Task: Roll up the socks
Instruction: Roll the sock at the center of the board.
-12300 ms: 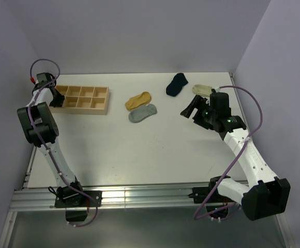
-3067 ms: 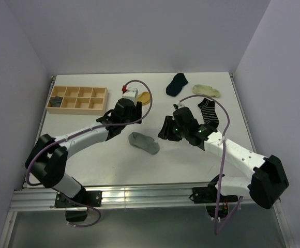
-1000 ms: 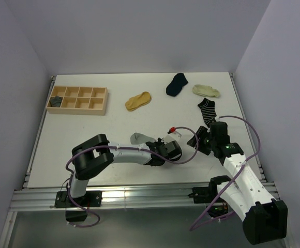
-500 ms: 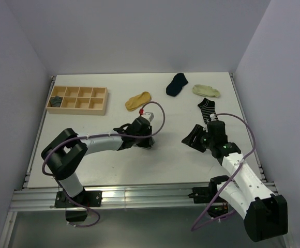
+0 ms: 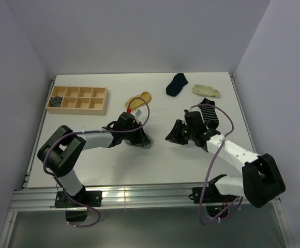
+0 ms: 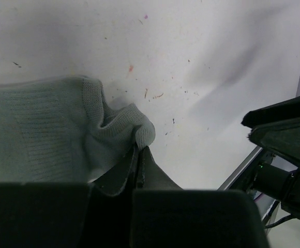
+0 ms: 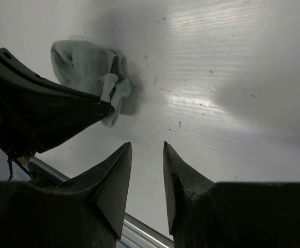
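Stage: early | dark grey sock (image 5: 55, 101) is seen in tray (image 5: 106, 102) | light grey sock (image 6: 46, 129), bunched at tabletop (image 5: 114, 168) centre, is clenched by left fingers (image 6: 158, 181) | right fingers (image 7: 114, 170) parted, empty | 4 far socks (image 5: 177, 83) unrolled.

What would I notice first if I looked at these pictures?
Your eye goes to the middle of the white table, where the left gripper is pinching the edge of a light grey sock. The right gripper points at it from close by, jaws slightly apart and empty. Further back lie a mustard sock, a navy sock, a cream sock and a striped sock.
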